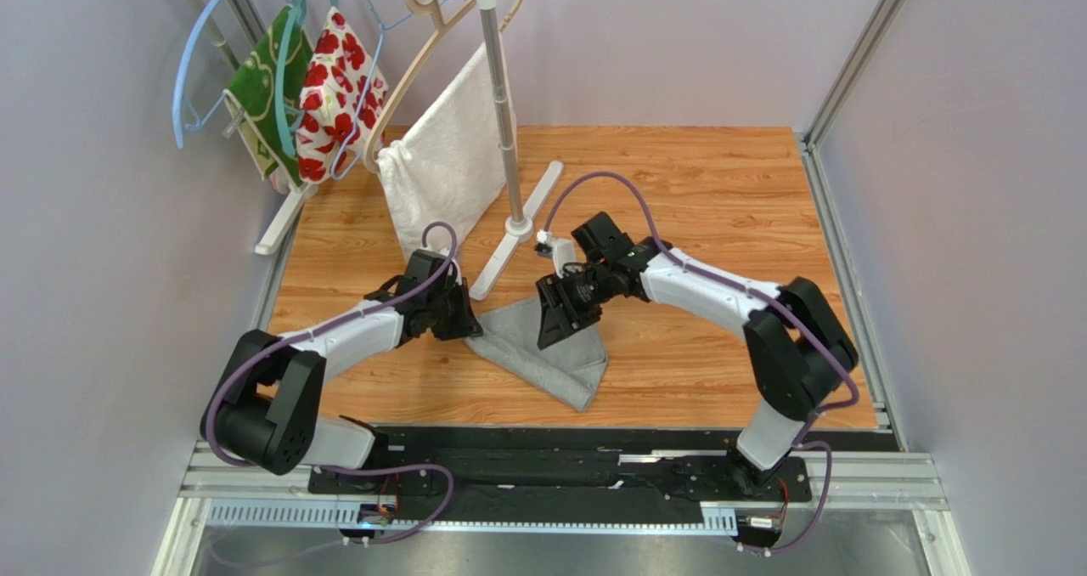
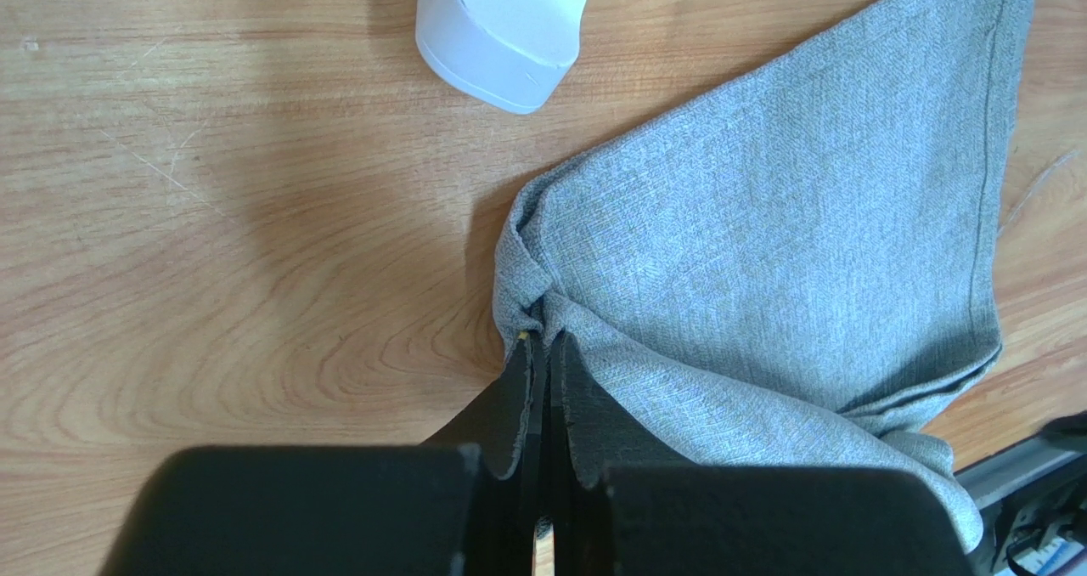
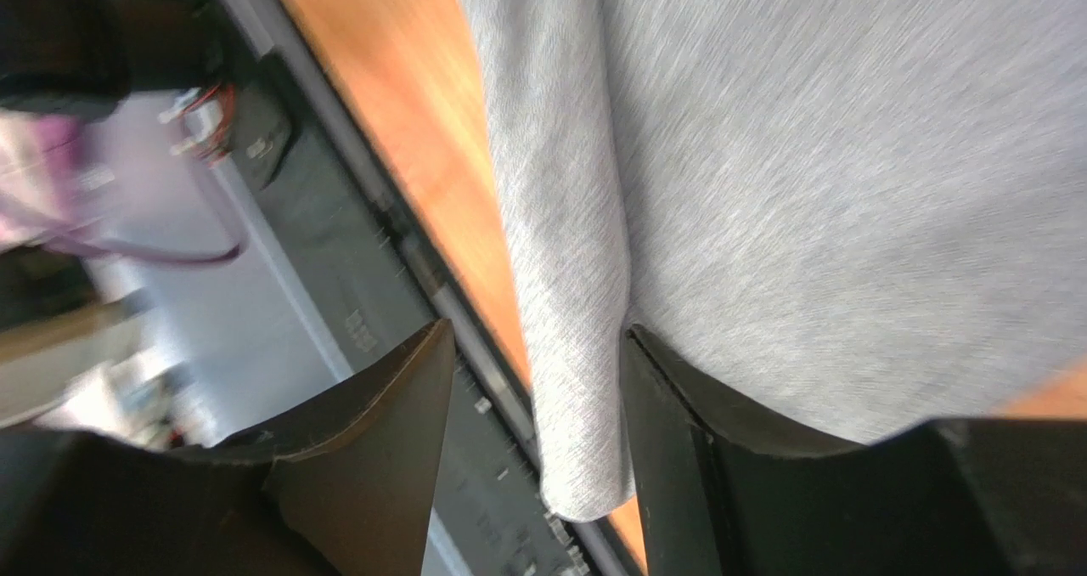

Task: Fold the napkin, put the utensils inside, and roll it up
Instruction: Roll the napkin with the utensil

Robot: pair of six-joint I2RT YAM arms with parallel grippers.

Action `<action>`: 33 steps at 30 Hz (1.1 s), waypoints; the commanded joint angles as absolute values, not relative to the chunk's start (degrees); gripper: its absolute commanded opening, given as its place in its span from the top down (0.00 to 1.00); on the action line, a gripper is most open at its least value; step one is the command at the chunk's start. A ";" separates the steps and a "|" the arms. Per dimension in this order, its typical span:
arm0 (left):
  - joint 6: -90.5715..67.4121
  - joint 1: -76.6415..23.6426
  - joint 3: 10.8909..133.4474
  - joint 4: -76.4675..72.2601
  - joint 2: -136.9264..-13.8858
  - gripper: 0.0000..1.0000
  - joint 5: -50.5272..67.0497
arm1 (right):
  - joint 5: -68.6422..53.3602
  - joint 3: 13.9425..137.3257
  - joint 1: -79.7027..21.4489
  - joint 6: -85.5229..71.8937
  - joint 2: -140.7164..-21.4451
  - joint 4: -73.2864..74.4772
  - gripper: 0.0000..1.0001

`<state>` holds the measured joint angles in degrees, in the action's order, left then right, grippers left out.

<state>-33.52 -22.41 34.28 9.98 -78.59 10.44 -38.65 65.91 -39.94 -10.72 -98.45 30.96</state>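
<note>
1. Hanging cloths, well beyond the left fingers: green patterned fabric (image 1: 259, 92) and red-flowered white fabric (image 1: 329, 86) on hangers. A white towel (image 1: 447, 156) is draped from the rack pole (image 1: 500, 105), beyond both sets of fingers.

2. Left gripper (image 1: 454, 314): low over the wooden table (image 1: 727, 194). Its fingers (image 2: 508, 413) are pressed together with hardly a slit between them, pinching a bunched corner of cloth at their tips. The white rack foot (image 2: 500, 22) lies ahead of the tips, apart from the cloth.

3. Napkin (image 1: 551, 357): plain grey cloth, folded over along one edge and lying on the table between the two grippers. From the left fingertips it spreads ahead and to their right. Creases gather at the pinch, and a stitched hem runs along the far side. Its other end reaches toward the table's near edge.

4. Right gripper (image 1: 561, 311): angled down over the napkin's farther part. Its fingers (image 3: 370, 442) are partly open. A rounded folded edge of the napkin lies on the table, below them. The finger on the view's left stands clear of the cloth. Whether the finger on the view's right presses the fabric cannot be told, as the wrist view is blurred.

5. Black rail (image 3: 383, 258): outside the right gripper's finger on the view's left, along the table edge, with a blurred purple cable (image 3: 140, 245) past it.
</note>
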 commanded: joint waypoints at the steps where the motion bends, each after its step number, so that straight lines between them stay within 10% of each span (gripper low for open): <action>1: -31.82 -22.15 37.00 12.13 -80.24 1.00 9.93 | -11.65 67.77 -51.81 -9.76 -91.42 29.45 0.45; 9: -31.38 -22.06 39.37 13.45 -83.67 1.00 11.86 | 24.93 65.39 -70.73 -6.95 -96.58 19.43 0.46; 24: -31.03 -22.06 39.20 13.01 -83.06 0.99 13.09 | 25.32 63.11 -71.73 -5.79 -106.87 15.20 0.61; 26: -30.85 -22.15 39.02 12.92 -82.27 0.89 13.27 | 19.64 62.41 -70.23 -7.11 -106.26 15.73 0.69; 30: -31.73 -22.06 38.24 14.06 -76.40 0.38 10.73 | 3.41 59.51 -64.09 -9.66 -103.10 15.21 0.78; 33: -32.52 -21.88 37.45 15.47 -71.65 0.30 7.83 | -10.51 57.13 -60.40 -9.93 -101.51 13.45 0.79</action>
<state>-31.94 -22.26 38.00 13.80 -78.72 11.07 9.80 60.62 -65.08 -7.51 -103.24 14.70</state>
